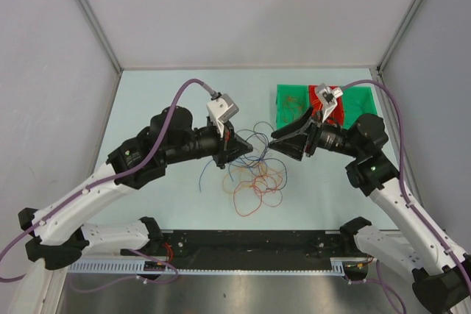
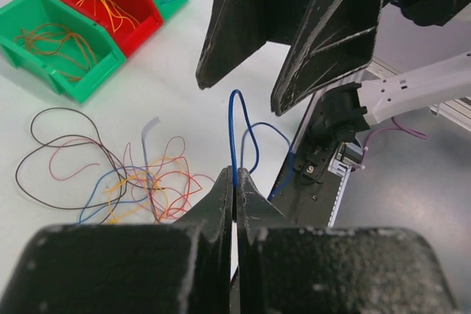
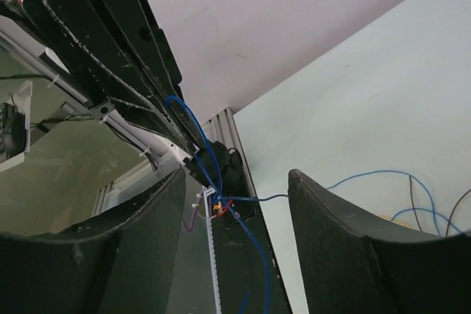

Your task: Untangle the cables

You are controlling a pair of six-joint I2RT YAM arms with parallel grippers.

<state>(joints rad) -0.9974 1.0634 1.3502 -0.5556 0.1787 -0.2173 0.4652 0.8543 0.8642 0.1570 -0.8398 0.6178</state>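
now | left gripper (image 2: 235, 182): fingers clamped together on a blue cable (image 2: 234, 126), loop standing up at 12 o'clock | right gripper (image 1: 276, 141): fingers apart, facing that loop | cables (image 1: 254, 182): loose tangle on table (image 1: 162, 93), at 6 o'clock of both grippers

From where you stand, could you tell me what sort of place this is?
Probably a robotics lab work cell: plain grey metal-framed panel walls enclose a pale tabletop holding green and red plastic bins and thin coloured wires.

Pale tabletop (image 1: 147, 93), grey panel walls (image 1: 243, 5) on three sides, aluminium corner posts (image 1: 90, 16), even light
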